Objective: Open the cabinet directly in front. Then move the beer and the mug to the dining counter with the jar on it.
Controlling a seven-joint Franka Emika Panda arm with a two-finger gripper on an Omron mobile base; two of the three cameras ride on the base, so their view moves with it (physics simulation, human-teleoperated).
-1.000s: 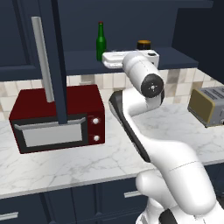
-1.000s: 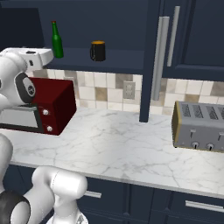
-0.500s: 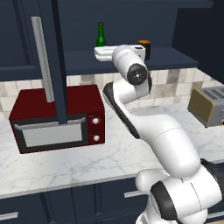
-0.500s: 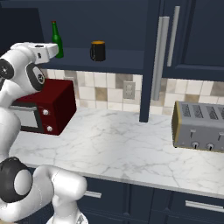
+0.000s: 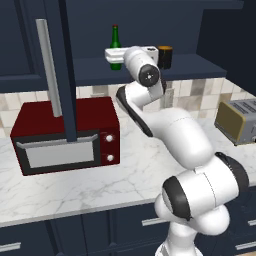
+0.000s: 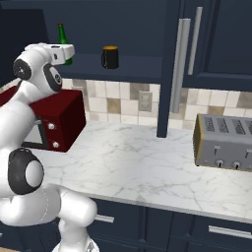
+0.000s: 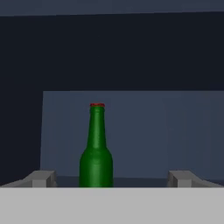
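The cabinet (image 5: 65, 70) stands open, both dark navy doors swung out edge-on with their long silver bar handles showing. On its shelf (image 5: 150, 67) the green beer bottle (image 5: 115, 46) stands upright toward the left, and the black mug (image 5: 165, 56) with its orange-yellow top stands upright well to the right of it, handle facing left in the right base view. The arm reaches up to shelf level with the pincer (image 7: 111, 178) aimed at the bottle. In the hand view the two fingertips stand wide apart, one on each side of the bottle's base, and hold nothing; the bottle sits a little left of the middle between them, farther back on the shelf. Below, on the marble tabletop (image 6: 147, 162), a red microwave (image 5: 65, 135) sits at the left and a toaster (image 6: 224, 142) at the right.
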